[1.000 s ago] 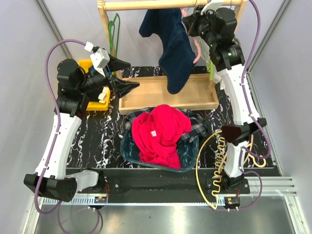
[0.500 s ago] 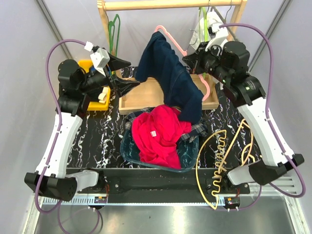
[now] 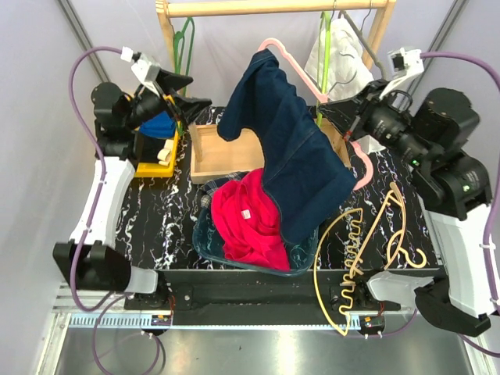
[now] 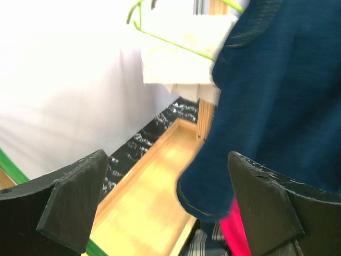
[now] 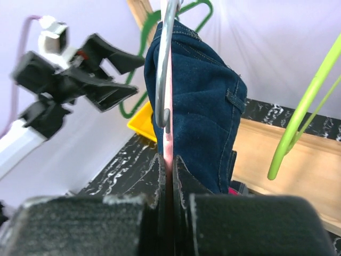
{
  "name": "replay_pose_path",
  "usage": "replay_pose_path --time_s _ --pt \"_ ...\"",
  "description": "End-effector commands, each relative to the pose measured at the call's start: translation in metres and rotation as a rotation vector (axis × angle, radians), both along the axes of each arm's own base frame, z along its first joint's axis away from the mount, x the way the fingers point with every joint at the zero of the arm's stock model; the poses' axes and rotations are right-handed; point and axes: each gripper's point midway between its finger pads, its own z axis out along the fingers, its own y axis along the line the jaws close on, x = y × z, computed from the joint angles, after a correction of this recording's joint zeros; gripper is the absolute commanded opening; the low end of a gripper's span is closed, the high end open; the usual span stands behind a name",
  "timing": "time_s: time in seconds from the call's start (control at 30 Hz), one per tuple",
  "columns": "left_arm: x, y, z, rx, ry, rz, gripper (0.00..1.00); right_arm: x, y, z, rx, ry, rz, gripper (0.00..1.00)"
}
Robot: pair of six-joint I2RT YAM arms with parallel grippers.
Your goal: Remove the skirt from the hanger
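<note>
R gripper [image 3: 328, 116], centre-right of top view, is clamped tight on the thin pale pink hanger [image 3: 275, 45] just below its hook. It holds the hanger tilted and clear of the wooden rail [image 3: 273, 8], prob. so the garment can slide off. Dark navy denim skirt [image 3: 295, 156] hangs on it at frame centre, hem draping onto dark basket [image 3: 205, 244] w/ red T-shirt [image 3: 254, 215]. L gripper [image 3: 197, 92], upper left, has jaws wide, empty, aimed at skirt, likely to pull it. Black marbled worktop [image 3: 156, 219], light wooden tray [image 3: 223, 148] at back. Pale lilac walls [image 3: 31, 47] on both sides.
</note>
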Motion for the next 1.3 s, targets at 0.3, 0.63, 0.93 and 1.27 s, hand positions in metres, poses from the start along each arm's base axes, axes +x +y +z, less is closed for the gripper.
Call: replay_pose_path --time_s 0.3,0.63,0.93,1.27 --pt "-0.098 -0.057 0.048 -0.063 0.033 -0.581 0.99 -0.018 0.005 0.05 0.104 -0.112 0.066 0.0" --pt "-0.118 -0.07 0.028 -0.031 0.058 -0.652 0.99 -0.016 0.011 0.059 0.12 -0.124 0.093 0.0" --pt "-0.097 -0.058 0.054 -0.058 -0.038 -0.57 0.99 -0.023 0.009 0.056 0.125 -0.103 0.101 0.0" --pt "-0.093 -0.031 0.084 -0.087 -0.106 -0.461 0.99 -0.028 0.01 0.049 0.124 -0.085 0.118 0.0"
